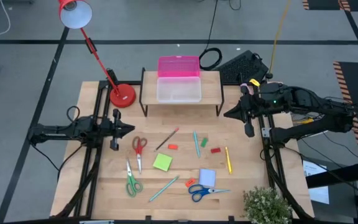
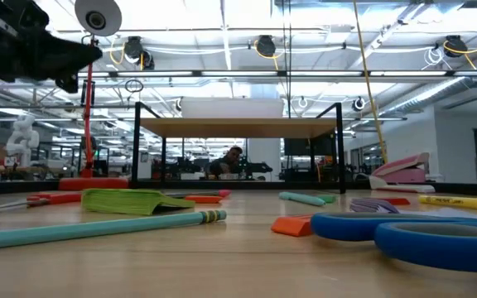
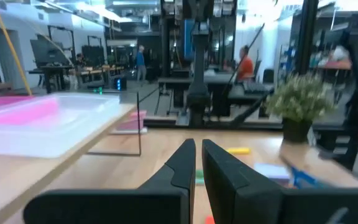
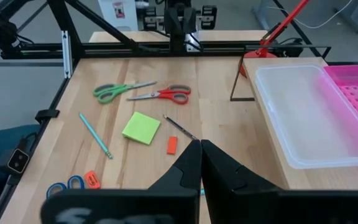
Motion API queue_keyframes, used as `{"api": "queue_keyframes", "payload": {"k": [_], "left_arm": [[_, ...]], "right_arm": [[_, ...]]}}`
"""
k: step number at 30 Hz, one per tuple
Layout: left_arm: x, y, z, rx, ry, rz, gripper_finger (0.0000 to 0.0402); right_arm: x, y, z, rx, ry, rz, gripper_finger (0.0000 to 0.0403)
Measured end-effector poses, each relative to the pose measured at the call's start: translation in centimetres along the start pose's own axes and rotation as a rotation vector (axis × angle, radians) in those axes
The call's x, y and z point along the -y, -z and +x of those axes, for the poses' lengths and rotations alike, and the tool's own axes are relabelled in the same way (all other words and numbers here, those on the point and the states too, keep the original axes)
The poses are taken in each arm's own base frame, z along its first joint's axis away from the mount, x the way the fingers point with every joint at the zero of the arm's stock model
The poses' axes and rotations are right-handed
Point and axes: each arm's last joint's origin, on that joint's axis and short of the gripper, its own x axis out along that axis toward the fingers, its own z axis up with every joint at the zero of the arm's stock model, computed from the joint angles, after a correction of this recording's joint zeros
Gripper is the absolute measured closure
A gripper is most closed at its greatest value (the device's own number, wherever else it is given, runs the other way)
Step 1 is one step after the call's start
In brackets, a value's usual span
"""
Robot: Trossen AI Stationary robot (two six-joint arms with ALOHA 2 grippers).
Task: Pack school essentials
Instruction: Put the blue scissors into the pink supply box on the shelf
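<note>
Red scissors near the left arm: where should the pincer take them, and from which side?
Take the red scissors at the closed silver blades just below the red handle loops, coming straight down from above. They lie flat on the table, blades pointing toward the front edge, so close across that narrow blade pair. The left pincer sits closest.

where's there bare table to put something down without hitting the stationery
Bare wood lies along the front-left edge, below the green scissors, and in the strip between the left gripper and red scissors. The right edge beyond the yellow pen is also free. The middle is crowded: green sticky pad, lavender pad, blue scissors, erasers and pencils.
</note>
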Motion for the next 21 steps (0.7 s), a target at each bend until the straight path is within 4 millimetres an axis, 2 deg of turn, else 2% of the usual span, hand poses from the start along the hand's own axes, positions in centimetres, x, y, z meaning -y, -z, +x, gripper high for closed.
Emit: {"api": "queue_keyframes", "payload": {"k": [5,10,17,21], "left_arm": [[0.0,-3.4,-0.2,-0.030,0.002,-0.051,0.0369],[0.2,-7.8,-0.1,-0.100,0.013,-0.109,0.0369],[0.6,-15.3,1.3,-0.164,0.044,-0.072,0.0369],[0.8,-19.4,2.7,-0.232,0.051,-0.068,0.0369]], "right_arm": [[0.0,0.1,0.0,-0.005,0.000,0.000,0.0403],[0.0,0.1,0.0,-0.006,-0.001,0.012,0.0403],[-0.3,0.3,0.1,-0.027,-0.013,0.079,0.0403],[-0.9,1.4,1.0,-0.070,-0.042,0.065,0.0403]]}}
